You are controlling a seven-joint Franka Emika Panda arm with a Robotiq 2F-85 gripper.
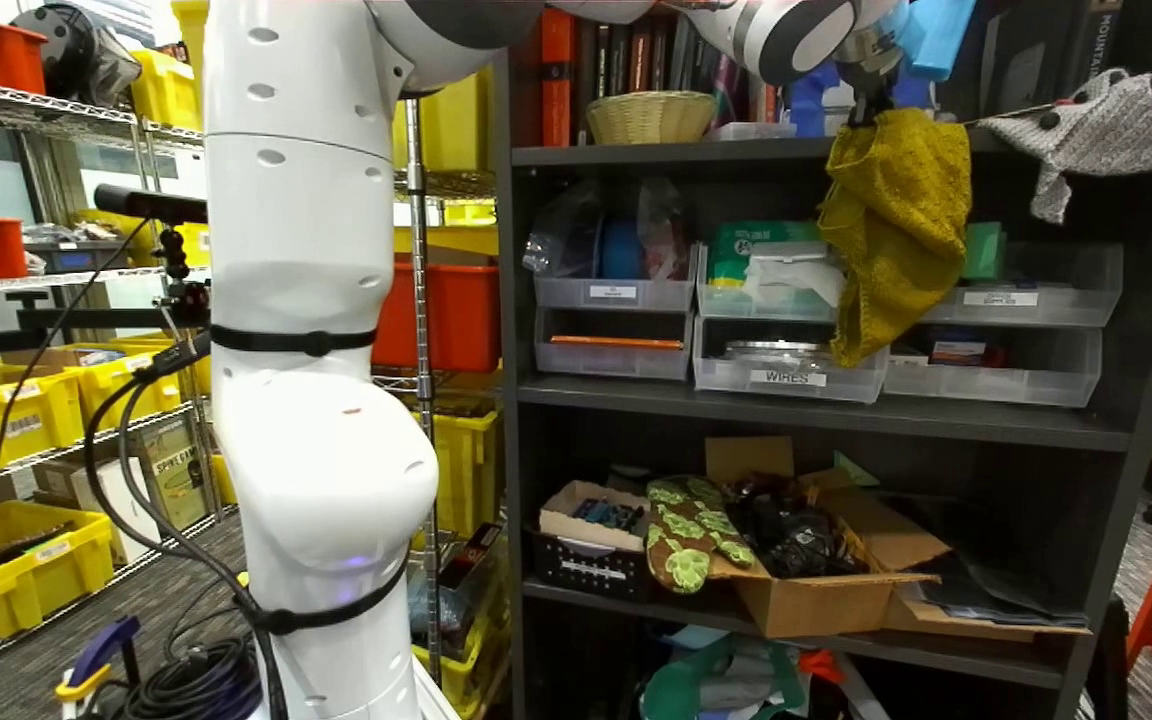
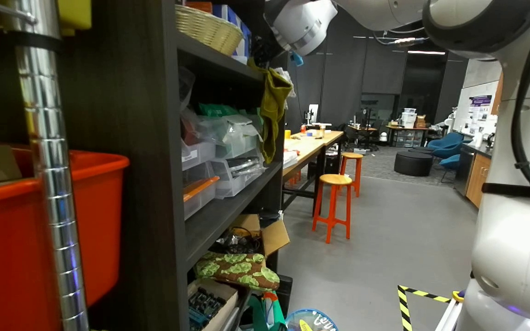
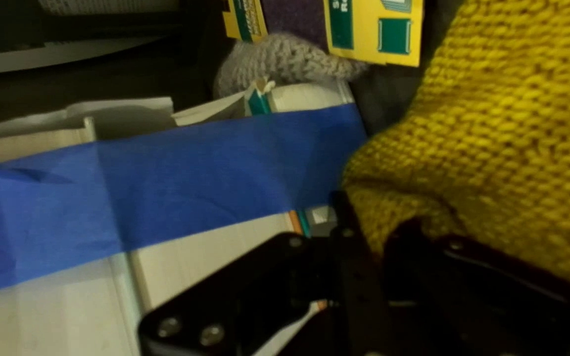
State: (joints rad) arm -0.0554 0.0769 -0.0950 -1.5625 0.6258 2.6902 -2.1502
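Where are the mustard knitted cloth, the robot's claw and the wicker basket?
Mustard knitted cloth (image 1: 898,225), in an exterior view: its hanging middle.
Claw-like gripper (image 1: 867,112), in an exterior view: midway between its fingertips.
Wicker basket (image 1: 651,120), in an exterior view: its front wall.

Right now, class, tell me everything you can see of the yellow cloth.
The mustard-yellow cloth looks knitted, its coarse stitches plain in the wrist view. Pinched at the top by the gripper, it hangs limp and creased before the shelves, narrowing toward its lower end. Whether it touches the plastic bins behind is unclear.
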